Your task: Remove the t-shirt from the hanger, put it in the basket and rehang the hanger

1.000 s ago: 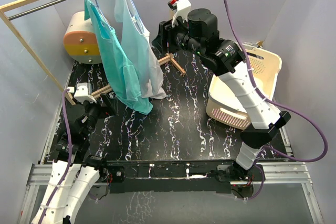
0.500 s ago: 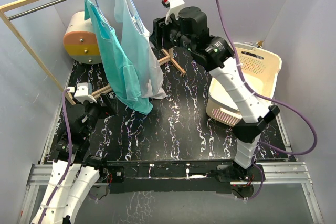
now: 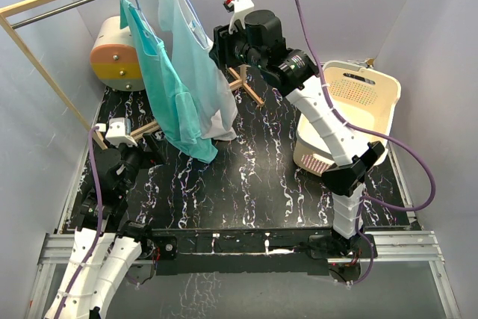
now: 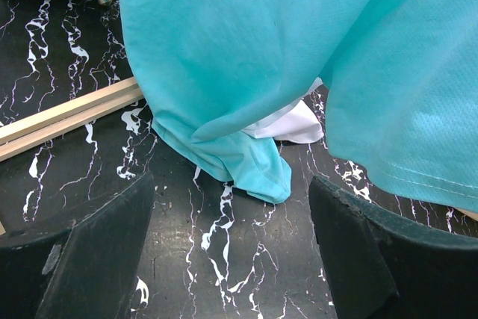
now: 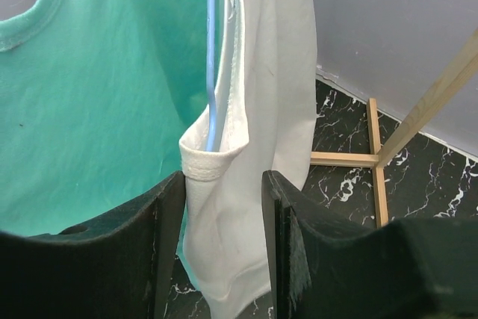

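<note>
between the right jaws hangs the neckline of the white t-shirt [image 5: 246, 110], with the thin blue hanger [image 5: 211, 50] running down inside it. these jaws are open just a little, one on each side of the cloth. to their left hangs the teal t-shirt [image 5: 97, 110]. ahead of the left jaws, which are spread wide, the teal hem lies bunched on the black surface [image 4: 187, 259].

The counter [image 3: 254, 177] before me is black, veined with white. On it stand a cream laundry basket [image 3: 388, 98] at my right, a round cream, orange and yellow drum [image 3: 116, 54] at the back left, and the rack's wooden feet [image 3: 146, 129].
</note>
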Motion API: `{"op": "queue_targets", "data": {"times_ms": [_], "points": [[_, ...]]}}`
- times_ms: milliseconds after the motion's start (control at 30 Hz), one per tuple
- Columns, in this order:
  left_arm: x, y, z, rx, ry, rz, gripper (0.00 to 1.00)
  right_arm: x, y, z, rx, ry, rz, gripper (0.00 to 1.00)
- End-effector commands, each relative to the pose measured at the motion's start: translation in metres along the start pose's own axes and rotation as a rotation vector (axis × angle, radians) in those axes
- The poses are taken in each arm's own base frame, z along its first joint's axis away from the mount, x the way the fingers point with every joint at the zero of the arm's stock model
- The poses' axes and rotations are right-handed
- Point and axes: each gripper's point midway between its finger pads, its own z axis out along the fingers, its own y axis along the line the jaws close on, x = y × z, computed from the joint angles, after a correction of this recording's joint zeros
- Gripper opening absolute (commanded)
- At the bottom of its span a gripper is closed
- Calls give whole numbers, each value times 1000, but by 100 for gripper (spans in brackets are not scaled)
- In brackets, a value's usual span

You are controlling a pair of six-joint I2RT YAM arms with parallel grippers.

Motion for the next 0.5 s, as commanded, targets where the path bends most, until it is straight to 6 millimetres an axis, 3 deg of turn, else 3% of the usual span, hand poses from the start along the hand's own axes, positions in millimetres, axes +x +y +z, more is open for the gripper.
{"op": "queue_targets", "data": {"times_ms": [0, 267, 467], "points": [[-3, 2, -3, -8, -13, 9, 82, -52, 11, -24, -42, -161, 14, 48], [-3, 2, -3, -7, -12, 9, 81, -34, 12, -5, -55, -115, 20, 50], [-3, 2, -3, -7, -13, 8, 81, -32, 8, 2, -34, -120, 29, 43]]}}
